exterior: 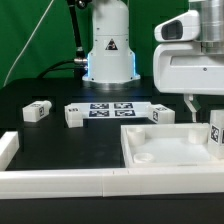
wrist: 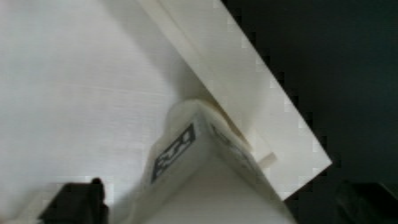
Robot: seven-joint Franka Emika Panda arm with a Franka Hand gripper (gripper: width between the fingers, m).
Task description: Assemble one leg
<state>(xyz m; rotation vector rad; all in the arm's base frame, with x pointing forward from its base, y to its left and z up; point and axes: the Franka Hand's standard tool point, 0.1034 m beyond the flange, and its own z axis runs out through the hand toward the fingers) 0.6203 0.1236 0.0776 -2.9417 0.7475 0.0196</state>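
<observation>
The leg [exterior: 217, 130], a stubby white post with a black-and-white tag, stands upright at a corner of the large white panel [exterior: 165, 150] at the exterior view's right edge. My gripper [exterior: 206, 108] hangs over it, with one finger [exterior: 190, 105] showing a gap to the leg's side. In the wrist view the leg [wrist: 199, 160] runs up between the jaws over the panel [wrist: 71, 90]. One dark finger [wrist: 79, 202] stands slightly apart from the leg, so the gripper [wrist: 214, 208] looks open around it. Three more legs [exterior: 37, 111], [exterior: 73, 116], [exterior: 163, 113] lie on the black table.
The marker board [exterior: 112, 109] lies flat between the loose legs in front of the robot base [exterior: 108, 50]. A low white fence [exterior: 60, 182] runs along the table's front and left. A green curtain hangs behind.
</observation>
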